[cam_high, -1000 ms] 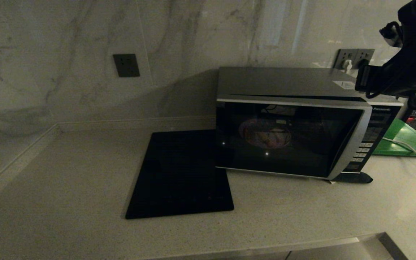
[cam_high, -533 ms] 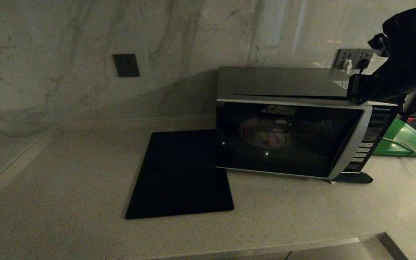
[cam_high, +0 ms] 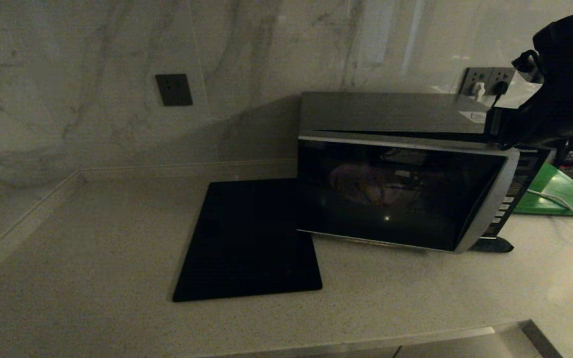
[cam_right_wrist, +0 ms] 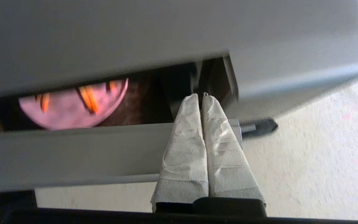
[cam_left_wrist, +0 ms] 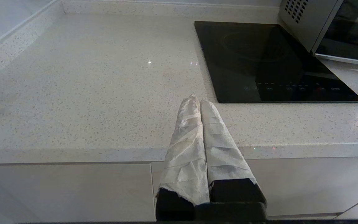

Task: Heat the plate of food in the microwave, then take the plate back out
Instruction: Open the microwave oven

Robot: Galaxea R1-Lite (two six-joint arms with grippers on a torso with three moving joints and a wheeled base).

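The microwave (cam_high: 391,114) stands at the back right of the counter. Its dark glass door (cam_high: 396,194) is ajar, with the right edge swung out from the body. Inside, the plate of food (cam_right_wrist: 70,109) shows through the gap: light purple, with orange sticks on it. It is also dimly visible through the glass (cam_high: 361,184). My right gripper (cam_right_wrist: 199,95) is shut and holds nothing; its tips are in the gap between door and body at the door's top right corner. My left gripper (cam_left_wrist: 196,99) is shut and empty, parked over the counter's front edge.
A flat black slab (cam_high: 249,238) lies on the counter just left of the microwave. A green board (cam_high: 560,194) with a white cable (cam_high: 555,199) across it sits to the right. Wall sockets (cam_high: 488,79) are behind the microwave. The counter's front edge (cam_high: 416,338) is close.
The microwave door has swung outward at its right edge, widening the gap. My right arm has shifted a little, its shut gripper staying at the door's top corner.
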